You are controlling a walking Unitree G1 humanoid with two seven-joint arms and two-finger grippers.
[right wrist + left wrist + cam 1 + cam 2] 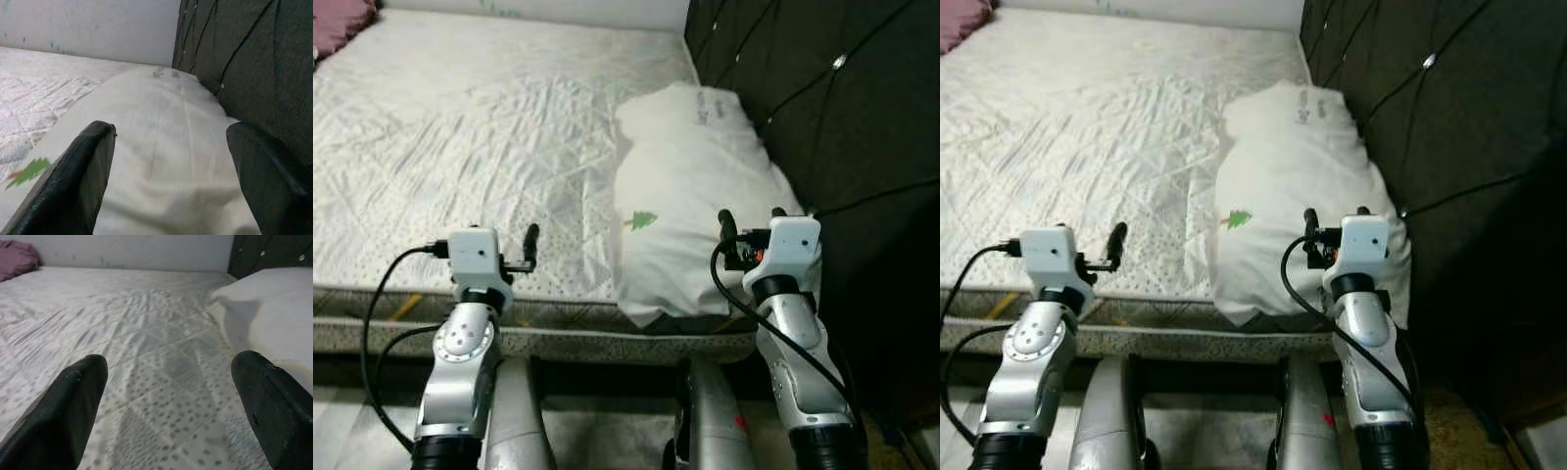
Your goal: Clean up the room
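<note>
Left eye view gives us the wide white quilted mattress [460, 127] first, then the dark tufted headboard [822, 108] along its right edge. The plump white pillow [690, 186] with a green tree mark lies against that headboard, its long axis running away from us, overhanging the near edge. Our right gripper [166, 161], fingers wide apart and empty, faces it directly; our left gripper [171, 396], equally wide, hovers over bare mattress.

The mattress [489, 137] wears quilted, faintly sheened white cloth, dotted near its edge. On it, against the dark tufted matt headboard [822, 108], lies a soft, smooth white fabric pillow [690, 186]. Matt black fingers [73, 411].
</note>
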